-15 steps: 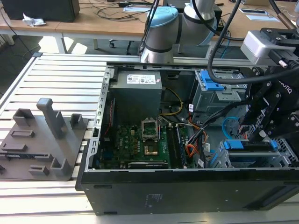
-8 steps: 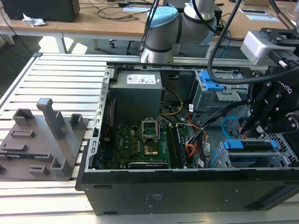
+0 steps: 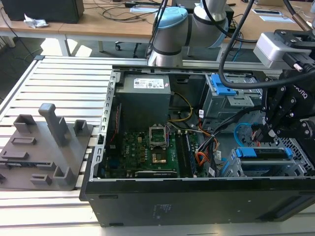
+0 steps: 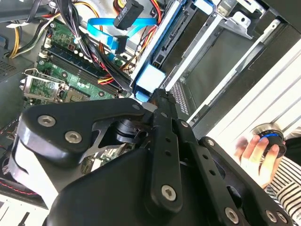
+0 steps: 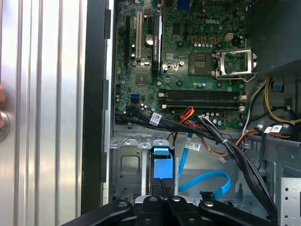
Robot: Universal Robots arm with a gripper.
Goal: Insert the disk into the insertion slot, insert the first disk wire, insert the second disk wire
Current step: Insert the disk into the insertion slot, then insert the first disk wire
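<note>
Here: gripper (image 3: pixel 269 133) down inside the open computer case (image 3: pixel 197 196), at the drive cage.
In the exterior view's lower right, the disk (image 3: pixel 261 153) lies in the insertion slot (image 3: pixel 301 156), its blue carrier edge facing up between the perforated grey walls. The black fingers (image 5: pixel 162 186) are clenched together, their tips at the carrier's blue end in both wrist views; whether they touch it, I cannot tell. A flat blue cable (image 5: pixel 207 181) curls loose just beside the cage, its black plug (image 4: pixel 127 13) hanging free. The green motherboard (image 3: pixel 147 147) sits mid-case, towards the exterior view's left of the cage. In the second wrist view, a person's hand (image 4: pixel 254 150) rests on a round knob (image 4: pixel 269 136) outside the case.
</note>
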